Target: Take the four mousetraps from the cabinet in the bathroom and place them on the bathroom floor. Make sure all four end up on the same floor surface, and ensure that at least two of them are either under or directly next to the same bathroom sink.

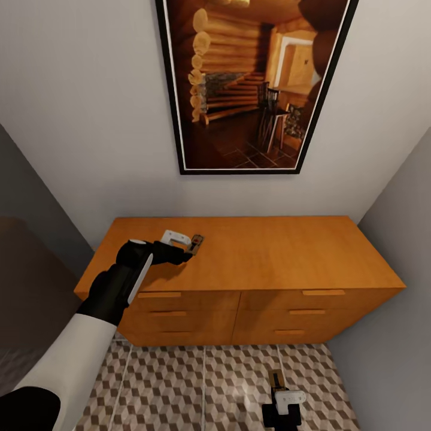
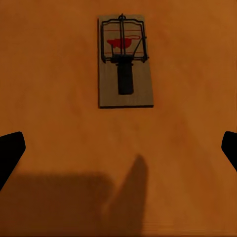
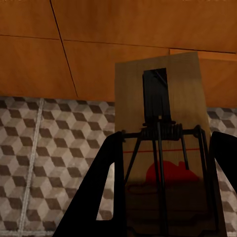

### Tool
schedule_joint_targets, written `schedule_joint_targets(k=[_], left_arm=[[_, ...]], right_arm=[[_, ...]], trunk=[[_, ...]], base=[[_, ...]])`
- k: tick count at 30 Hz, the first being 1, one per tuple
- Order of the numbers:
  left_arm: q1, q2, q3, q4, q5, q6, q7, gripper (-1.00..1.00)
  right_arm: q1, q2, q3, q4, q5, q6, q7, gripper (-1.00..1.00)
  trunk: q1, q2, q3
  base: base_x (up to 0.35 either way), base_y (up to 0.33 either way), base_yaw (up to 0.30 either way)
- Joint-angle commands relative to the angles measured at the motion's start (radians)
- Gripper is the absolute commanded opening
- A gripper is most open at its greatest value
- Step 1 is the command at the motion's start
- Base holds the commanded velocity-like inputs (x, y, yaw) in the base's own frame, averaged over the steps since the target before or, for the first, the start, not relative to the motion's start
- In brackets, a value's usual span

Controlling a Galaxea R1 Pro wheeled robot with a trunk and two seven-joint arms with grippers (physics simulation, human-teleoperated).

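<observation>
A large black-framed log-cabin picture [image 1: 254,84] hangs on the pale wall [image 1: 84,120], grey side walls flanking.

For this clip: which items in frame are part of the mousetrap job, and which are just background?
Job items:
- mousetrap on cabinet top, ahead of the open left pincer
- mousetrap in pincer, held by the right pincer
- cabinet
- bathroom floor

Background:
- framed picture
- walls

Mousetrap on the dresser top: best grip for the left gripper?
Pinch the mousetrap across its board's long edges at the bare end, coming straight down. It lies flat on the cabinet; the open left gripper hovers there.
</observation>
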Motion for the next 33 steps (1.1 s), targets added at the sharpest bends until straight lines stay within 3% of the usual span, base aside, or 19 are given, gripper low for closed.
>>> schedule_joint_targets(k=[1, 8, 13, 19, 33], left_arm=[[0.000, 0.001, -0.001, -0.001, -0.009, 0.003, -0.007, 1.00], [0.003, 0.001, -0.002, -0.003, -0.009, 0.003, -0.007, 1.00], [0.003, 0.001, -0.013, -0.004, -0.009, 0.003, -0.007, 1.00], [0.003, 0.001, -0.017, -0.004, -0.009, 0.003, -0.007, 1.00], [0.003, 0.001, -0.017, -0.003, -0.009, 0.003, -0.007, 1.00]], right_arm=[[-0.001, 0.000, 0.009, 0.001, -0.005, -0.002, -0.004, -1.00], [0.026, -0.020, 0.008, 0.003, -0.005, -0.001, -0.004, -1.00], [0.117, -0.054, 0.009, 0.004, -0.005, -0.002, 0.045, -1.00], [0.171, -0.057, 0.009, 0.004, -0.007, -0.001, 0.116, -1.00], [0.179, -0.048, 0.009, 0.002, -0.009, 0.000, 0.126, -1.00]], trunk=[[0.001, -0.002, -0.002], [0.001, -0.002, -0.002], [0.001, -0.002, -0.002], [0.001, -0.002, -0.002], [0.001, -0.002, -0.002]], base=[[0.002, 0.000, 0.000], [0.000, 0.000, 0.000], [0.000, 0.000, 0.000], [0.000, 0.000, 0.000], [0.024, 0.000, 0.000]])
